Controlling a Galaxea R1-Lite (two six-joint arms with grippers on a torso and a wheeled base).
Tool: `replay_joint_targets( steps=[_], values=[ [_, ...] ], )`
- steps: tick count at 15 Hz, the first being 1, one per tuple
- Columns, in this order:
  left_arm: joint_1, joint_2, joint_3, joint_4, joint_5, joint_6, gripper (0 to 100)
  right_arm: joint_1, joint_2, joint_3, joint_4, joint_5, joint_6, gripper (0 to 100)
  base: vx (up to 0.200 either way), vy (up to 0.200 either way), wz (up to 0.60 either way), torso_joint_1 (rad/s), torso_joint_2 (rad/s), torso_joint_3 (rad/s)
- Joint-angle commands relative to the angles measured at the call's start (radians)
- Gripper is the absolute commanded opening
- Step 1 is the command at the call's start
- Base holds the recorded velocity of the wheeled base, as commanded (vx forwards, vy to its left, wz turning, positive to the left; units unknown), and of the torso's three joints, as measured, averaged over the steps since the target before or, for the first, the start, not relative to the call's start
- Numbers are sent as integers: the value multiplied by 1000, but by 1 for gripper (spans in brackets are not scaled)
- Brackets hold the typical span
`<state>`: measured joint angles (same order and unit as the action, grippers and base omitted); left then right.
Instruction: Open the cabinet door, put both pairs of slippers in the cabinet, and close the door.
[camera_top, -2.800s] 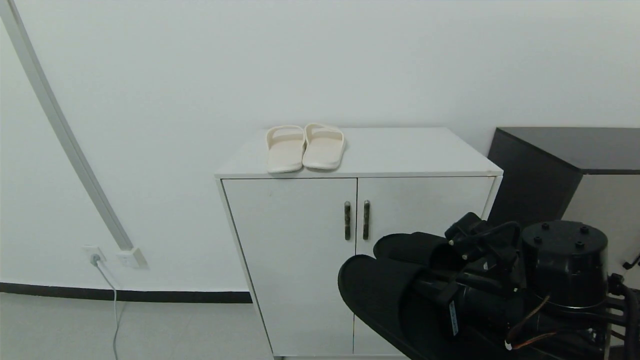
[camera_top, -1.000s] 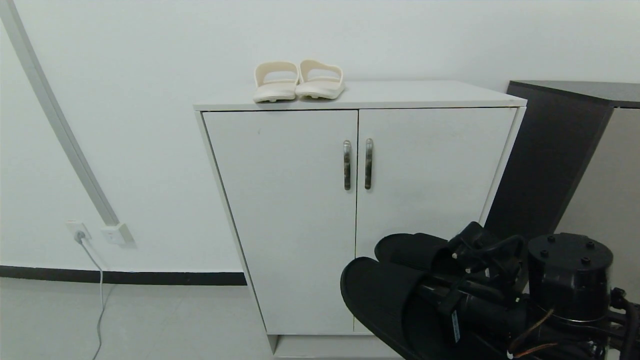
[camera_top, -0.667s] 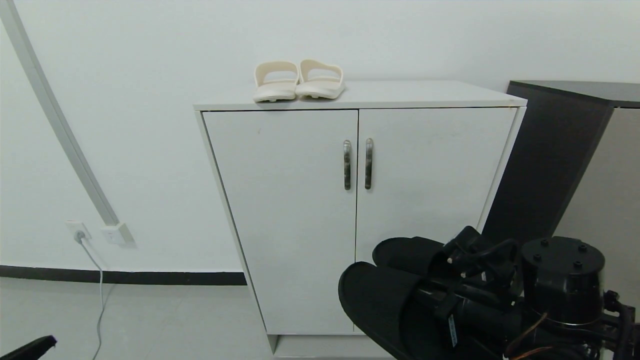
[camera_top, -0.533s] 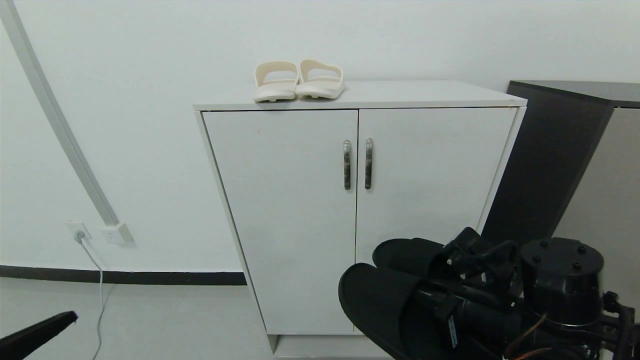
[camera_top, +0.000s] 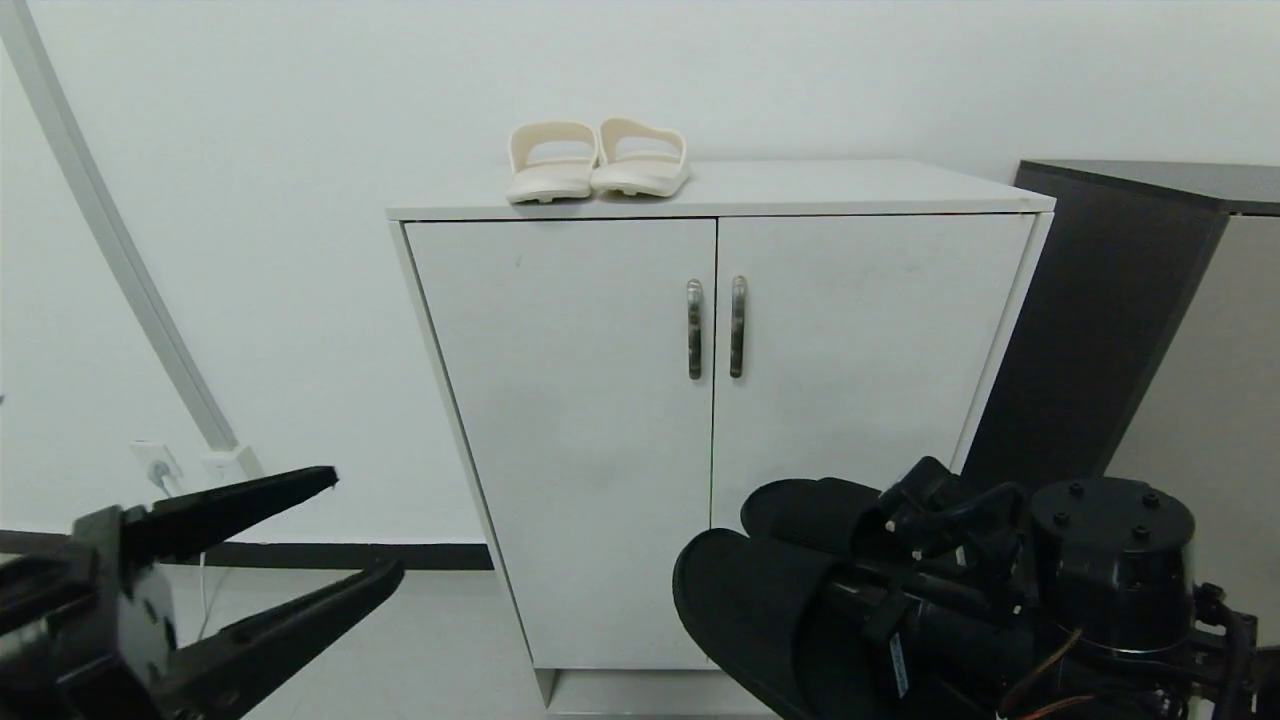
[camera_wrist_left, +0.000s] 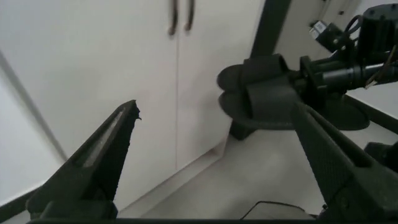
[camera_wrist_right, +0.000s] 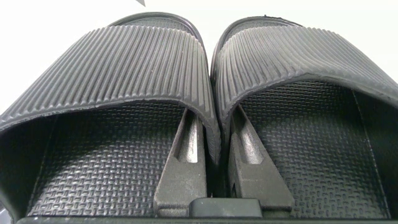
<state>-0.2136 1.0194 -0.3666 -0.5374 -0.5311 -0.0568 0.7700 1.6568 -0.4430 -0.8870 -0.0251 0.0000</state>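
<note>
On top of the white cabinet (camera_top: 850, 188) you have the cream slippers (camera_top: 597, 165), side by side at the front edge, above the left door. Both doors (camera_top: 570, 440) are closed, and their two metal handles (camera_top: 694, 328) stand upright just beside each other at the middle seam. Low in front of the right door, your right gripper (camera_wrist_right: 216, 155) carries the black slippers (camera_top: 790, 590). One of its fingers (camera_wrist_right: 186, 168) sits inside each slipper, and together they pinch the two inner side walls, with the toes pointing away from the wrist. Your left gripper (camera_top: 365, 525) hangs low, well to the left of the cabinet and apart from it, jaws spread wide with nothing between them. To the right of the white cabinet stands a dark cabinet (camera_top: 1080, 330). On the wall at the left you can see a socket (camera_top: 155, 462) low behind the left gripper
</note>
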Motion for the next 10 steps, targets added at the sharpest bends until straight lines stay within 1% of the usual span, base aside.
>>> replay_joint_targets(
  steps=[1,4,5,6,7,8,9,10],
  values=[
    [-86,186,-110,-26,0,-1,100,0,3,0,0,-1,0,0,0,0,0,0,0,0],
    [-155,332,-250,-27,0,-1,100,2,1,1,0,-1,0,0,0,0,0,0,0,0],
    [-167,355,-270,-32,0,-1,100,2,1,1,-1,-3,0,0,0,0,0,0,0,0],
    [-222,407,-321,-59,0,-9,100,2,0,1,-1,-3,-2,0,0,0,0,0,0,0],
    [-259,444,-364,-72,2,-24,100,2,0,1,0,-3,0,0,0,0,0,0,0,0],
    [-279,464,-385,-76,3,-31,100,2,0,3,0,-3,0,0,0,0,0,0,0,0],
    [-302,516,-453,-82,3,-57,100,2,1,6,0,-3,0,0,0,0,0,0,0,0],
    [-309,533,-472,-82,3,-67,100,2,1,6,0,-1,0,0,0,0,0,0,0,0]
  ],
)
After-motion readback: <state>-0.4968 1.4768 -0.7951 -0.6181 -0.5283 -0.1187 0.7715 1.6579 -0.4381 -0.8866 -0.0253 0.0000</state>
